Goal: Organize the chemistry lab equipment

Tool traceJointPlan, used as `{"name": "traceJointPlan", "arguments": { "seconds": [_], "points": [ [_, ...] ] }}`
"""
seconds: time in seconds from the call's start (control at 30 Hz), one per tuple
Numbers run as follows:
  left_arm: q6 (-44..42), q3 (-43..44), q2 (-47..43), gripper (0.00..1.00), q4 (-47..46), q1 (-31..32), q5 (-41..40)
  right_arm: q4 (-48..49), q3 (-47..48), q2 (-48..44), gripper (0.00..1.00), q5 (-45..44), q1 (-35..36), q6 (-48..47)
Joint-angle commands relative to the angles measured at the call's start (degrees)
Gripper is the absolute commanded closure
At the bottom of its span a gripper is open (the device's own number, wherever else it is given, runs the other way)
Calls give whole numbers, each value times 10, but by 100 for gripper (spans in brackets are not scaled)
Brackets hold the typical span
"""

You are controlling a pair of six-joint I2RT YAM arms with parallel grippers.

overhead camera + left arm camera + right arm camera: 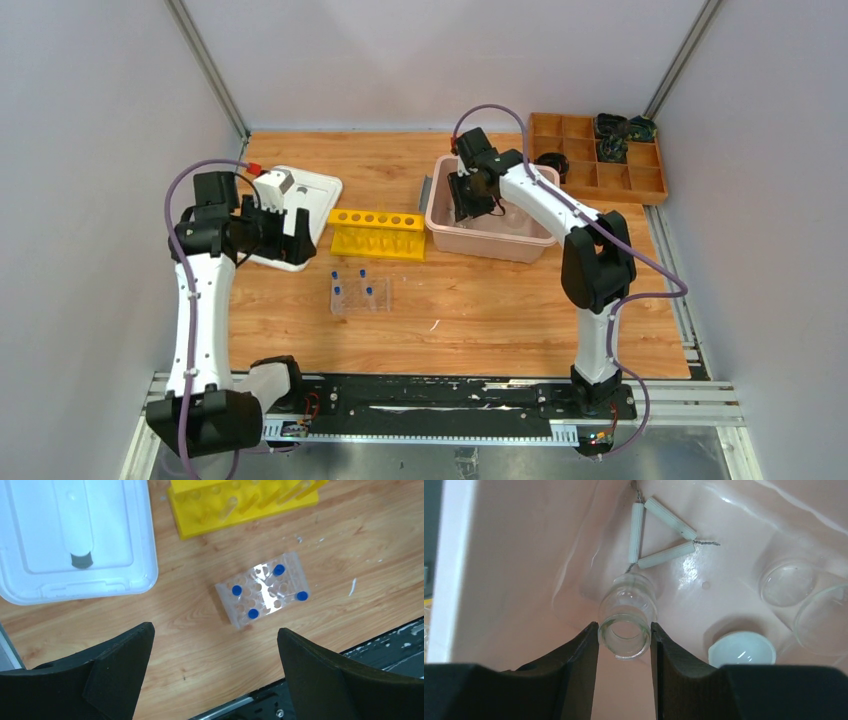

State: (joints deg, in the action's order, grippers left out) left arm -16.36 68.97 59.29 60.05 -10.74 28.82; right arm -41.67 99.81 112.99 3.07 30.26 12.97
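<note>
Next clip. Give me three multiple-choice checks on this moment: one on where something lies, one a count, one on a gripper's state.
1. Where does the white triangle lie?
A) in the pink tub
B) on the white lid
C) in the wooden tray

2. How many blue-capped tubes stand in the clear rack?
A) two
B) four
C) six

3. What state is the right gripper in?
A) open, holding nothing
B) shut on a glass cup
C) out of view

Answers:
1 A: the right wrist view shows it on the tub's pink floor.
2 B: four blue caps show in the left wrist view.
3 B: both fingers press against the cup's sides.
</note>
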Motion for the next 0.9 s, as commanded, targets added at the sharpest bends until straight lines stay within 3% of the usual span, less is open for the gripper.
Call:
{"name": "traceJointPlan", "arguments": {
  "seconds": [0.0,0.03,0.17,0.4,0.53,0.67,0.87],
  "points": [
    [-54,-39,31,0,-20,0,-58,28,-27,0,100,6,9,21],
    [-57,-55,34,0,-42,0,-65,31,-31,-1,99,4,10,25],
    [-58,-105,63,7,-112,0,-86,51,-51,-7,80,4,18,39],
    [-53,-96,165,31,-169,1,-104,46,-49,-47,43,2,15,39],
    [-66,-86,219,41,-191,6,-121,38,-74,-89,29,-12,6,32],
    [-82,-82,270,45,-201,13,-127,38,-117,-135,25,-30,3,31],
    [-85,-84,325,49,-235,29,-143,50,-174,-221,26,-30,2,42]
  ]
}}
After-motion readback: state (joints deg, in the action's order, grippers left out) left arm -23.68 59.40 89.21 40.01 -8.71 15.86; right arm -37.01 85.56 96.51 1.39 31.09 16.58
